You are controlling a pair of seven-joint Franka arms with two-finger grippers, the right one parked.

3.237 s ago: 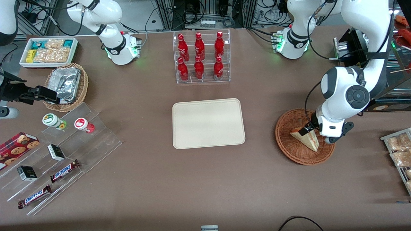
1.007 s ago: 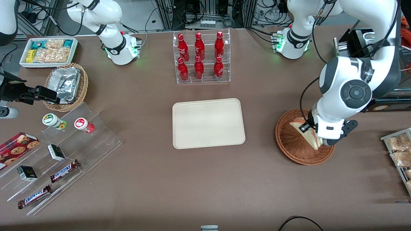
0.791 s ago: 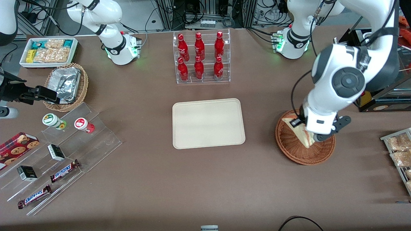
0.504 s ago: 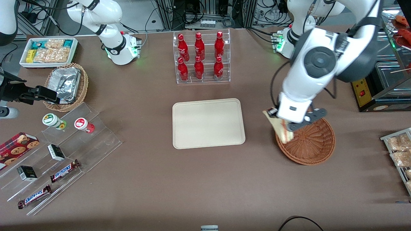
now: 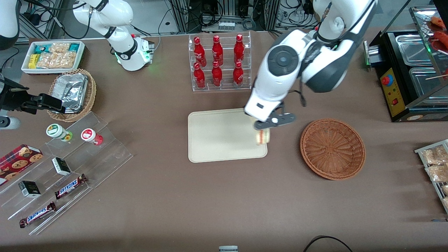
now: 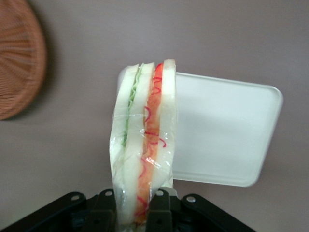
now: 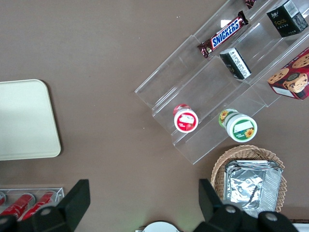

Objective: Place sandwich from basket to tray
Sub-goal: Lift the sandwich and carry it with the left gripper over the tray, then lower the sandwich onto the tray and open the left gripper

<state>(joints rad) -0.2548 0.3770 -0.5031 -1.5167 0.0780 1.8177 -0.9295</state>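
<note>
A clear rack (image 5: 219, 63) of six red bottles stands at top centre of the front frame. At upper left is a white bin (image 5: 53, 56) of snack packets, and below it a tan basket (image 5: 91, 98) holding a foil container. At lower left, clear steps (image 5: 105, 147) carry two lidded cups (image 5: 58, 132), two dark boxes (image 5: 61, 166), two Snickers bars (image 5: 71, 186) and a cookie box (image 5: 19, 159). A black warmer (image 5: 406, 63) sits at upper right, with bagged snacks (image 5: 434, 164) at the right edge.
</note>
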